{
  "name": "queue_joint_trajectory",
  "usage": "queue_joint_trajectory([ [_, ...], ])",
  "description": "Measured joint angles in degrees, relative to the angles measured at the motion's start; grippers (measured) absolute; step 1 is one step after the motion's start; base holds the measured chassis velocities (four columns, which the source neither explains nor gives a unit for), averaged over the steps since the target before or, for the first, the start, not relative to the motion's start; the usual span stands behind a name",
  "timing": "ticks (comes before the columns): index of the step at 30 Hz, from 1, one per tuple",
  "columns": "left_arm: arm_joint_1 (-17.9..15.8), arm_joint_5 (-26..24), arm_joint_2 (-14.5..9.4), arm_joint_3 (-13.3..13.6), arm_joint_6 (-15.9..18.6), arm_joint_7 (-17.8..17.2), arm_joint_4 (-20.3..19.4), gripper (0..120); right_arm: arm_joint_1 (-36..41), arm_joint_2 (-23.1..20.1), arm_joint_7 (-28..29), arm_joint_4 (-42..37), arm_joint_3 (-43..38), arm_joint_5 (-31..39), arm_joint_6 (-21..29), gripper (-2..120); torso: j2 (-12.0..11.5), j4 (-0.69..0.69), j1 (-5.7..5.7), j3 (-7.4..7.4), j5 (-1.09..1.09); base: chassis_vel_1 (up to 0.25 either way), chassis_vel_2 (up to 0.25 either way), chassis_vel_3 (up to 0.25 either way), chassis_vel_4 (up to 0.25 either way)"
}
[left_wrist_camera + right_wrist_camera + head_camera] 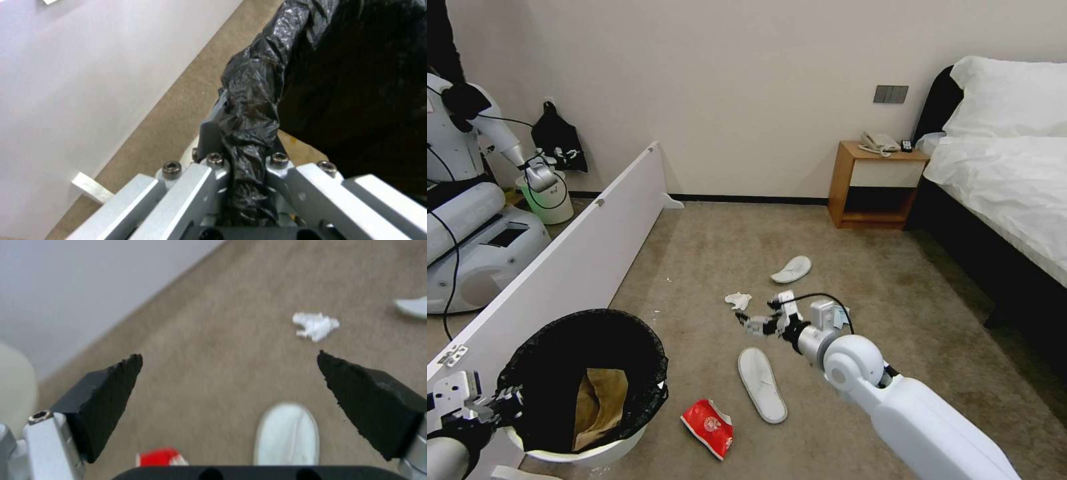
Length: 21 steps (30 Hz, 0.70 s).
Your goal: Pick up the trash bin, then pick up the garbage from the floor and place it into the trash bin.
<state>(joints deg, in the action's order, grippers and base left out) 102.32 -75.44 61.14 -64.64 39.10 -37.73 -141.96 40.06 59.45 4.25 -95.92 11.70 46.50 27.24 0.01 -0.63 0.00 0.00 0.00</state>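
Observation:
The trash bin, white with a black liner, stands at my lower left with a crumpled brown paper bag inside. My left gripper is shut on its lined rim, the liner pinched between the fingers. My right gripper hangs open and empty over the carpet, pads wide apart. Below and near it lie a white slipper and a white tissue. A second slipper lies farther off. A red snack packet rests beside the bin.
A long white board slants along the left of the carpet. Beyond it stand another robot and a white bucket. A wooden nightstand and a bed stand at the right.

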Motion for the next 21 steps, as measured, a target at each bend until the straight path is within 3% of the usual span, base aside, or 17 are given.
queue_joint_trajectory([
  [6, -0.16, 0.13, 0.48, 1.26, -0.01, 0.0, -0.58, 3, 2.11, 2.05, -1.68, 2.58, 2.53, -5.79, -0.84, 100, 0.0, 0.01, 0.0, 0.0, 0.0, 0.0, 0.0, 0.0, 0.0],
  [21, 0.47, 0.32, 0.65, 1.69, -0.02, 0.23, -1.22, 3, 4.22, 8.89, -3.5, 9.37, 4.32, -8.63, -2.16, 100, 0.0, 0.02, 0.0, 0.0, 0.0, 0.0, 0.0, 0.0, 0.0],
])
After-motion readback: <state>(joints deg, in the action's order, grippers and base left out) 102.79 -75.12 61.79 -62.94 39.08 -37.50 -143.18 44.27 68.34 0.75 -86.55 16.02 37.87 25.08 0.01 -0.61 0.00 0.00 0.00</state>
